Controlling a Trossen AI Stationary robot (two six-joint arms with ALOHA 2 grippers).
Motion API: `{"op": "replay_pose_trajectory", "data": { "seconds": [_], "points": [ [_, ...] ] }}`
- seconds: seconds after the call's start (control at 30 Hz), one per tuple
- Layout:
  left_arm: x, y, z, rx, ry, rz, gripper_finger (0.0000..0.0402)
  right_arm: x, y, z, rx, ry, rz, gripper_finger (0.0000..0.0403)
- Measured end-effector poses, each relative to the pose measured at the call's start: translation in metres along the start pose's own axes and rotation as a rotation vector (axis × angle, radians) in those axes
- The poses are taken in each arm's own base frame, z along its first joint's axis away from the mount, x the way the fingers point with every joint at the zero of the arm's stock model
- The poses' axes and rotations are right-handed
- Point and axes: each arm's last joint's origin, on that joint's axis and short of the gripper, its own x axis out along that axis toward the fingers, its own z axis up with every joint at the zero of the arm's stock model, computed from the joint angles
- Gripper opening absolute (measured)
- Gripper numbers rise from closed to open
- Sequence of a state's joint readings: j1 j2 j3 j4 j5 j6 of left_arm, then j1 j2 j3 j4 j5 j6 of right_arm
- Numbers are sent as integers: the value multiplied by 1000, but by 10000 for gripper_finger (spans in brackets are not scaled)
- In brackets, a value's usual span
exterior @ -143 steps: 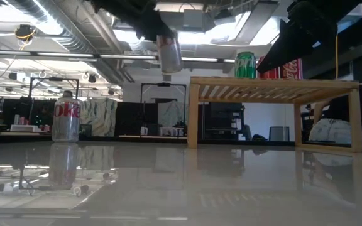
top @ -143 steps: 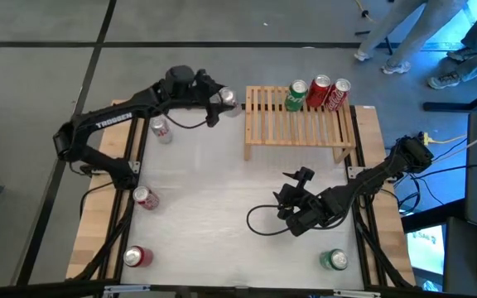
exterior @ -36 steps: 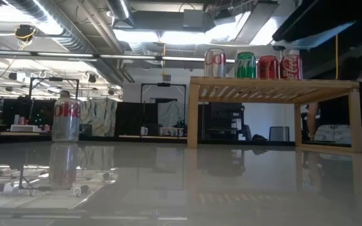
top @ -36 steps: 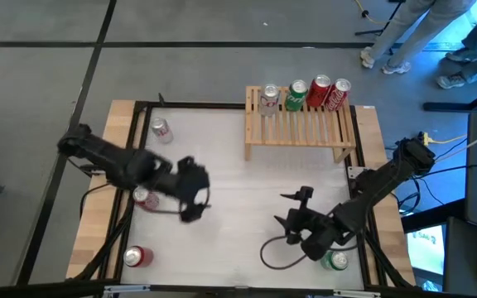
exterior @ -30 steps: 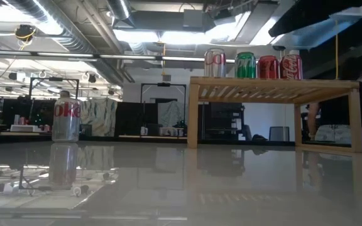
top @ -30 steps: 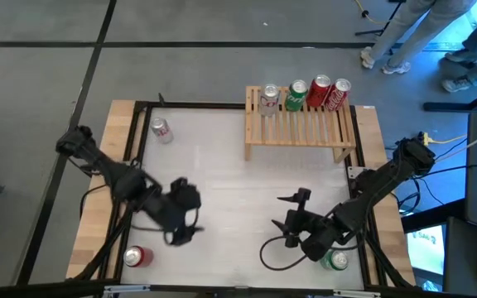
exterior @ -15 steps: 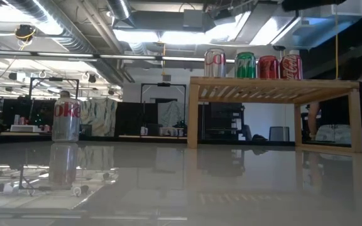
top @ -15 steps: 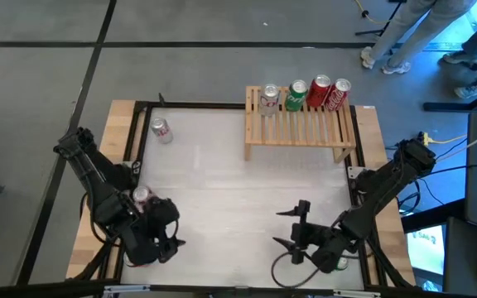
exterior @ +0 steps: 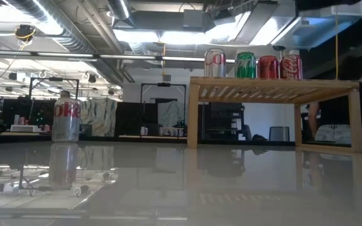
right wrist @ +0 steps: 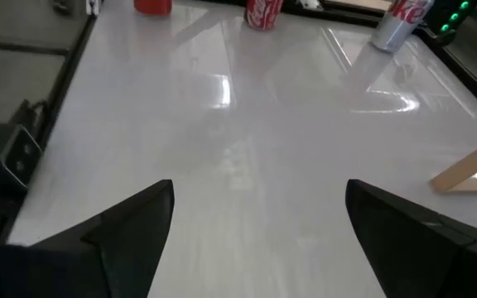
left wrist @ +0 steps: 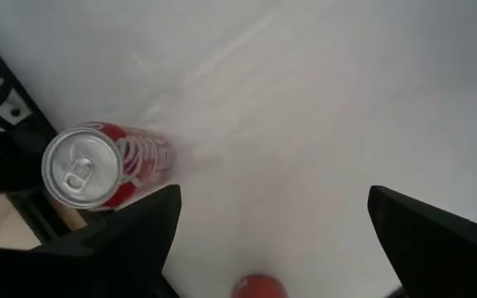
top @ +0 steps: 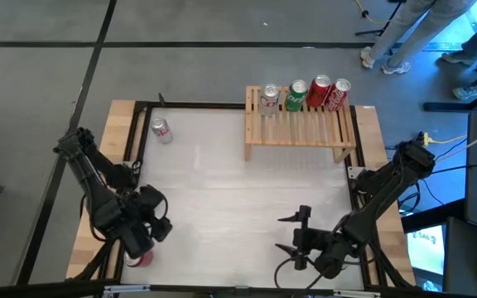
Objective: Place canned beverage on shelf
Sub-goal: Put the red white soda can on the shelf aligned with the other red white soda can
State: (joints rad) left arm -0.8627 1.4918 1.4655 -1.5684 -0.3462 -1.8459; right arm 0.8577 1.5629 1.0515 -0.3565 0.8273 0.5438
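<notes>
The table (top: 238, 199) had a pale, glossy white top with light wood strips along its left and right edges and a dark frame around it. At the near left corner, the left gripper (top: 143, 236) hung over the table edge with its fingers spread wide and nothing between them. In its wrist view a red can (left wrist: 106, 168) stood upright on the white surface just beside the dark frame. Farther back on the left, a silver can (top: 161, 130) stood alone near the far edge. In the low view its reflection lay on the shiny top.

The shelf (top: 300, 124) stood at the far side, right of the middle. Four cans stood in a row along its back edge: a silver one (top: 270, 98), a green one (top: 296, 94) and two red ones.

The right gripper (top: 295, 240) was well above the table near the front right, also open and empty.

Around the table was grey floor. A person's legs (top: 404, 33) showed at the far right. Behind the table the room had ceiling pipes and bright lights.
</notes>
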Motion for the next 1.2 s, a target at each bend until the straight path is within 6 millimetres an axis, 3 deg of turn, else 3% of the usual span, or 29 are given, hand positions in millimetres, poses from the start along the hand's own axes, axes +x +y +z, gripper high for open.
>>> {"op": "replay_pose_trajectory", "data": {
  "seconds": [0.3, 0.5, 0.7, 0.97, 1.2],
  "points": [
    [34, 10, -1, 35, 114, 181, 378, 5, 4, -6, -23, 30, 11, 351],
    [41, 13, 15, 47, 84, 190, 378, 5, 4, -6, -23, 45, 35, 351],
    [45, 28, 30, 19, 78, 196, 378, 5, 5, -6, -23, 49, 41, 351],
    [58, 55, 29, -51, 142, 251, 378, 5, 6, -7, -22, 71, 79, 351],
    [70, 62, 25, -67, 161, 307, 378, 5, 6, -6, -16, 69, 80, 351]
  ]
}}
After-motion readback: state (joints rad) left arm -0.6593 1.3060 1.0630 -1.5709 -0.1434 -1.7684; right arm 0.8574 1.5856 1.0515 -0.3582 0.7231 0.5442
